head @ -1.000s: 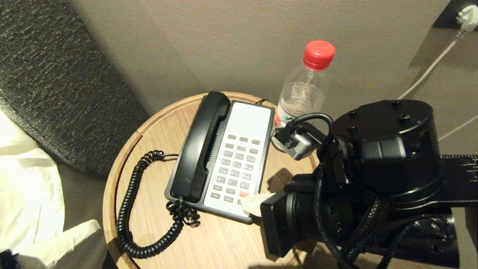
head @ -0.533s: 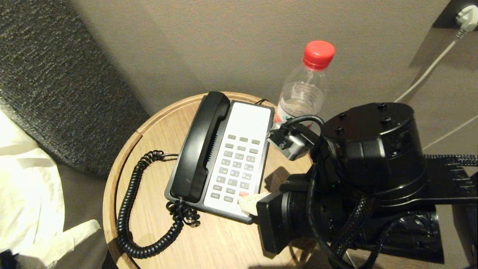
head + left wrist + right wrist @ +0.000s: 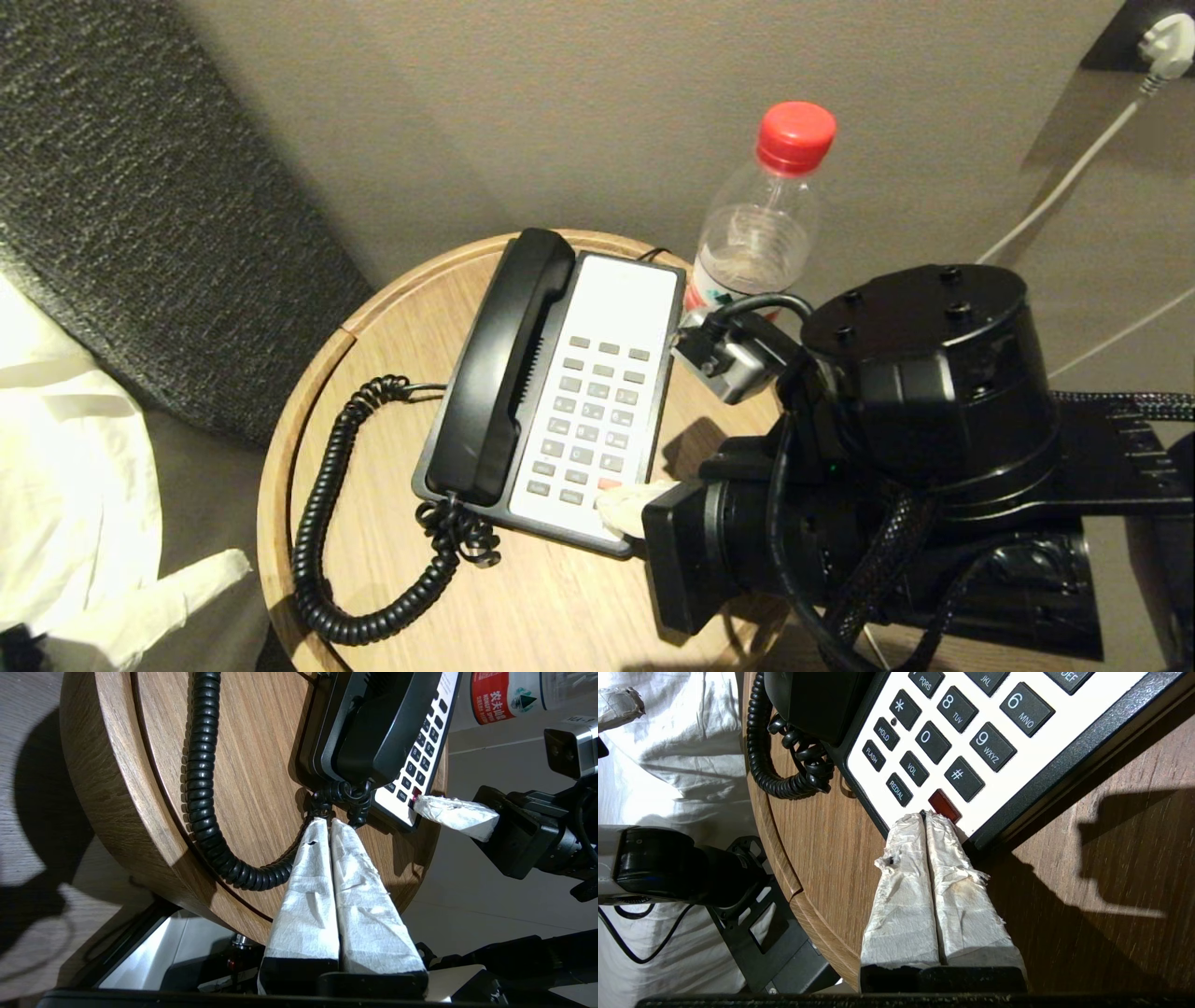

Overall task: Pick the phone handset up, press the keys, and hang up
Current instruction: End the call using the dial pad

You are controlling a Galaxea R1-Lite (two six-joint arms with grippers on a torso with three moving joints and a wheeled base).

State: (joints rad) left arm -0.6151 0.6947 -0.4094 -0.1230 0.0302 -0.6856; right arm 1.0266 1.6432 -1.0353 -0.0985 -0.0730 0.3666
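**Ana:** Fingertips together, that is how the right gripper stands, its two wrapped fingers pressed flat against each other so they form one blunt point. Why, do you think?

**Ben:** Probably to act as a single poking tool. That point sits at the near corner of the white faceplate, touching or just short of the red button, with the keys spread out beyond it.

**Ana:** And the left gripper?

**Ben:** Closed too, holding nothing. Its tips hover just off the left edge of the table, well short of the phone handset. I would judge it is waiting away from the handset so it can take it when needed.

**Ana:** So the handset is not lifted?

**Ben:** No, it lies in its cradle along the left side of the phone base, with the cord looping out over the round wooden table. By the task's order, that pick-up looks either undone or already finished; I cannot tell which.

**Ana:** Anything nearby to mind?

**Ben:** A clear bottle with a red cap stands behind the base, close to the right arm. White bedding lies off to the left, well apart.
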